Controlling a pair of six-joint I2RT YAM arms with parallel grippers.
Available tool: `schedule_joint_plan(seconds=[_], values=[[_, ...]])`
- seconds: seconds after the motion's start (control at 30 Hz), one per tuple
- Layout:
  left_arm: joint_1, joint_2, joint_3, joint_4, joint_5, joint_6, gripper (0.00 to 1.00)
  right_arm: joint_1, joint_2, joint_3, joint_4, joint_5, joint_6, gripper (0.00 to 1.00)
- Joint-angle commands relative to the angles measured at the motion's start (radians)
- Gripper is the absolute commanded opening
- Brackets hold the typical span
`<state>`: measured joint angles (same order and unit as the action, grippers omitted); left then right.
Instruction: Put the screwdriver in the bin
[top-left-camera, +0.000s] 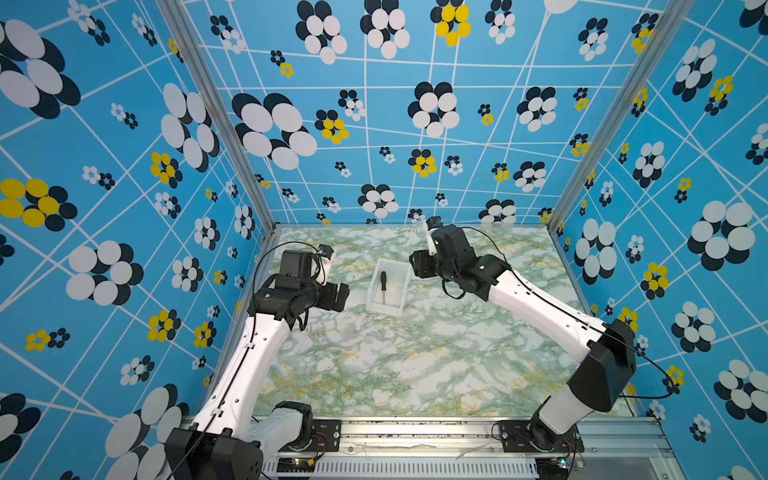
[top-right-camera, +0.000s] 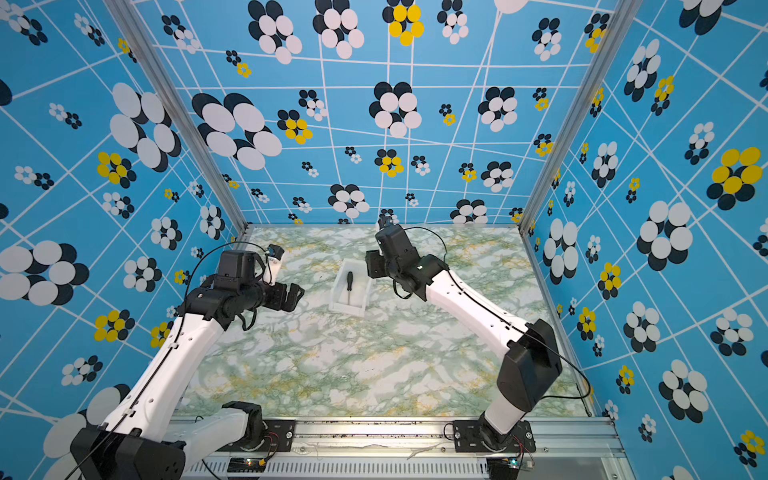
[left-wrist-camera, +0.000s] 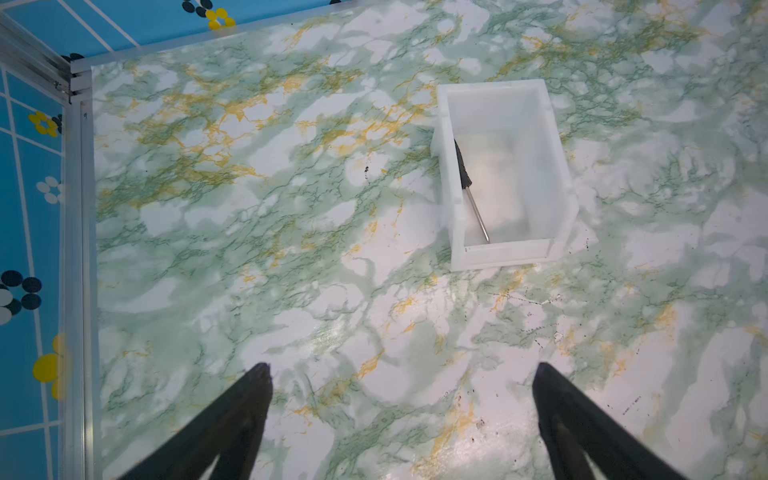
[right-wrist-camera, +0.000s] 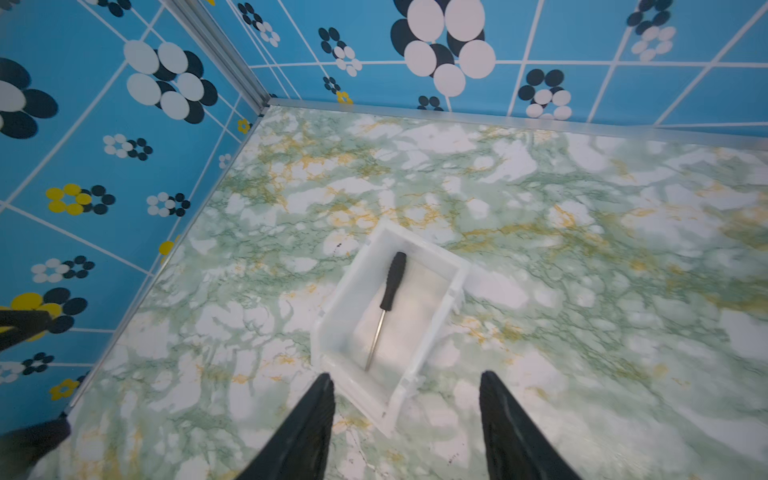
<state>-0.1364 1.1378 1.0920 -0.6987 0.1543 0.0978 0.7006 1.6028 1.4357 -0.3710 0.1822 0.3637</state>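
The screwdriver (top-left-camera: 383, 282) (top-right-camera: 349, 282), black handle and thin grey shaft, lies flat inside the bin (top-left-camera: 384, 309) (top-right-camera: 347, 308), a small white tray near the middle back of the table. In the left wrist view the screwdriver (left-wrist-camera: 464, 170) rests along one long wall of the bin (left-wrist-camera: 503, 253). The right wrist view looks down on the screwdriver (right-wrist-camera: 390, 286) in the bin (right-wrist-camera: 347, 286). My right gripper (top-left-camera: 417, 264) (top-right-camera: 372, 264) (right-wrist-camera: 407, 375) hovers open and empty by the bin's far right corner. My left gripper (top-left-camera: 343, 297) (top-right-camera: 291, 297) (left-wrist-camera: 401, 368) stands open and empty, left of the bin.
The green and white marble tabletop (top-left-camera: 415, 365) is enclosed by blue flowered walls with aluminium corner posts (top-left-camera: 257, 199) at the back. A metal rail (top-left-camera: 415, 432) carrying both arm bases runs along the front edge.
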Motion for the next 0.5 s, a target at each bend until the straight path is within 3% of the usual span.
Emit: schedule_joint_plan(seconds=[0.0,0.2,0.4,0.47], values=[[0.008,0.024,-0.011,0.034,-0.051,-0.006,0.99,-0.022,-0.069,-0.165,0.027,0.129,-0.06,0.62],[0.01,0.044,-0.053,0.108,-0.122,-0.019,0.99,-0.058,-0.255,-0.455,0.168,0.242,-0.088,0.65],[0.012,0.021,-0.173,0.285,-0.131,-0.068,0.99,-0.118,-0.404,-0.654,0.314,0.291,-0.143,0.66],[0.016,0.011,-0.227,0.376,-0.153,-0.085,0.99,-0.13,-0.451,-0.729,0.4,0.36,-0.181,0.72]])
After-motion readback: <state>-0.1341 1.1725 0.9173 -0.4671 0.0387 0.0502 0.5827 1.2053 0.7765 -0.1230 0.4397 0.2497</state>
